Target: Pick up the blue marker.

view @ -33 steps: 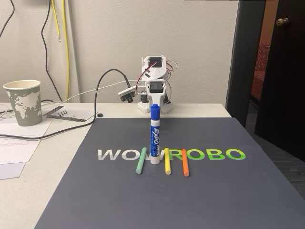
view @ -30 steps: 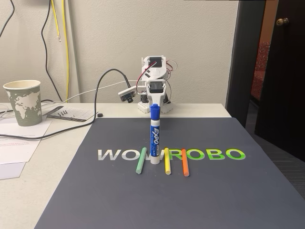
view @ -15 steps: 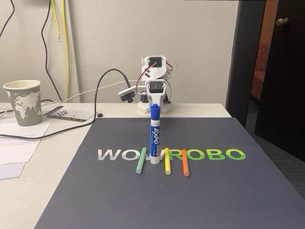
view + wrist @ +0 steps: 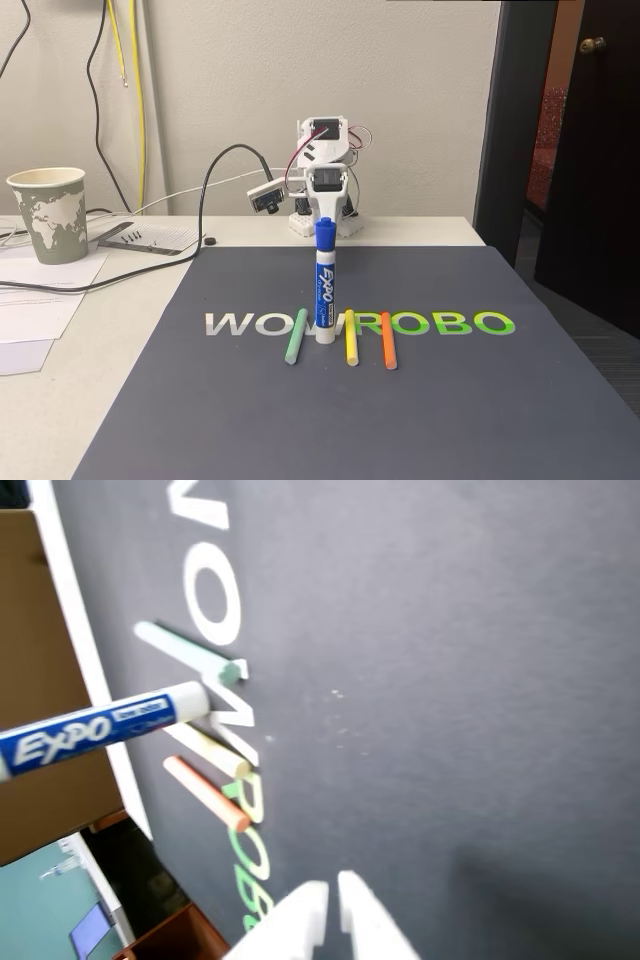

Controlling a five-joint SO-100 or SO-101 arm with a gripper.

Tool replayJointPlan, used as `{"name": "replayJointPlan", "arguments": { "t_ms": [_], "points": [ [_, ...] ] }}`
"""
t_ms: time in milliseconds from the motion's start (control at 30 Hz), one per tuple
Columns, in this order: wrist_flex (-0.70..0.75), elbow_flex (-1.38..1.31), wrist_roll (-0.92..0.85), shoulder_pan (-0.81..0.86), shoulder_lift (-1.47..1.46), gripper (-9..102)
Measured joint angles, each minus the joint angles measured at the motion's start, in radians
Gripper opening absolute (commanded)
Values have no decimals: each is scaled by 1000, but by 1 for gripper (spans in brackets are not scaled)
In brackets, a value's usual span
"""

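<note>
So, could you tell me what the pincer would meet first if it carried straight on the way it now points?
Probably the dark mat: in the wrist view the pincer points over bare mat, with the blue marker and coloured sticks off to the left. Depth is unclear.

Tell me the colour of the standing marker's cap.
Blue. The marker stands upright on the dark mat, cap on top, clearest in the fixed view.

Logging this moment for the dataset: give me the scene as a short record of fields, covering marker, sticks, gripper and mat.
blue marker: standing upright on its flat end, cap up, between the green stick and the yellow stick
green stick: lying flat
yellow stick: lying flat
orange stick: lying flat
gripper: fingertips nearly together, holding nothing, apart from the marker
mat: dark, printed WOWROBO
paper cup: upright, off the mat
</note>
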Motion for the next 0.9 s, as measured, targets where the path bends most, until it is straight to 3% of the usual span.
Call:
{"name": "replayJointPlan", "arguments": {
  "t_ms": [533,900],
  "points": [
    [-276,0,-8,21,-170,0],
    [-512,-239,-92,57,-709,0]
  ]
}}
